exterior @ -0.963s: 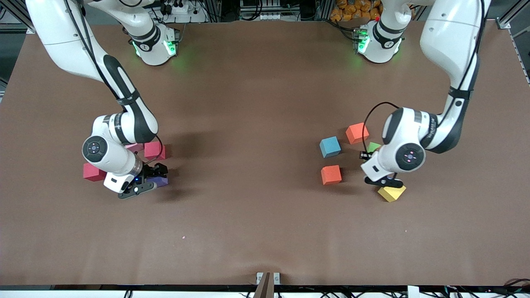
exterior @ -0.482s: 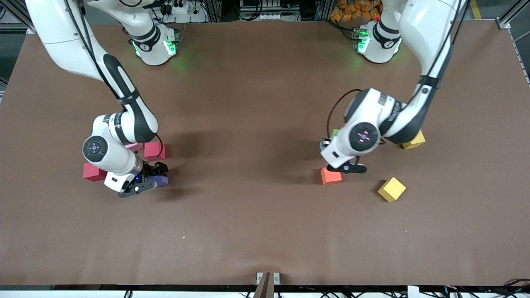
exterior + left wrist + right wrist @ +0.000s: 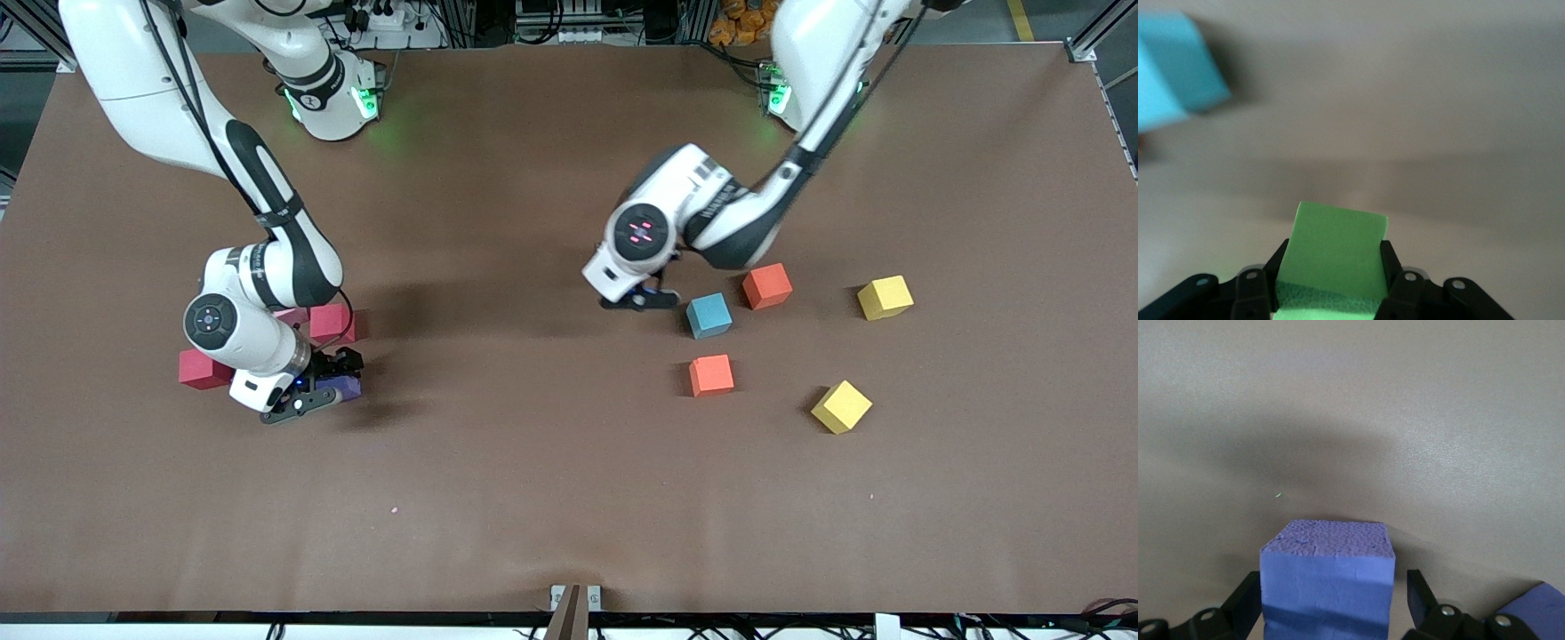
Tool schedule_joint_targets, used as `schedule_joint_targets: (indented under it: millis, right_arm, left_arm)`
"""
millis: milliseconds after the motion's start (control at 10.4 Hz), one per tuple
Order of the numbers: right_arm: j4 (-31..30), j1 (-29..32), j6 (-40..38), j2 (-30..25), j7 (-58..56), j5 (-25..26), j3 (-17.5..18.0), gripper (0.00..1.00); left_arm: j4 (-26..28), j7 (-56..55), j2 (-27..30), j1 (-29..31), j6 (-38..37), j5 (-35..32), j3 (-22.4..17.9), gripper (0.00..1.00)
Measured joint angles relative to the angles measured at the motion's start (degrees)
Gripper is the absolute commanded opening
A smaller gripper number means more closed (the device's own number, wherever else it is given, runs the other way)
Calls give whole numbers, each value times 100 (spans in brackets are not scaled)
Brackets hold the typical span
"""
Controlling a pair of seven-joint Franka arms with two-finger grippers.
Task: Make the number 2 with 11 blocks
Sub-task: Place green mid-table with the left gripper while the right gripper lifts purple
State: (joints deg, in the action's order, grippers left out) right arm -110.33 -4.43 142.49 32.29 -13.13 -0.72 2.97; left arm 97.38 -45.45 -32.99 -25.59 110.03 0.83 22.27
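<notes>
Left hand (image 3: 1335,293) pinches a green block (image 3: 1335,257) over the table (image 3: 533,462) — right hand (image 3: 1331,613) straddles a purple block (image 3: 1328,587), fingers apart.

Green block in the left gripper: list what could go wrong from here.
The left gripper holds the green block beside the light blue block; a swing could clip it. The right gripper straddles the purple block, jaws open; closing may twist it or nudge the second purple block beside it.
</notes>
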Motion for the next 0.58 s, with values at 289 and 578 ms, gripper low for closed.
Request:
schedule_joint_targets:
  millis: [289,578]
  right_arm:
    - [33,-7,33,-49,0,0,3,41]
    - [118,-5,-137,-413,0,0,1,39]
  left_arm:
    - [-398,-719,-550,-820,189,104,-3,40]
    - [-610,-825,-962,-1057,750,137,-8,40]
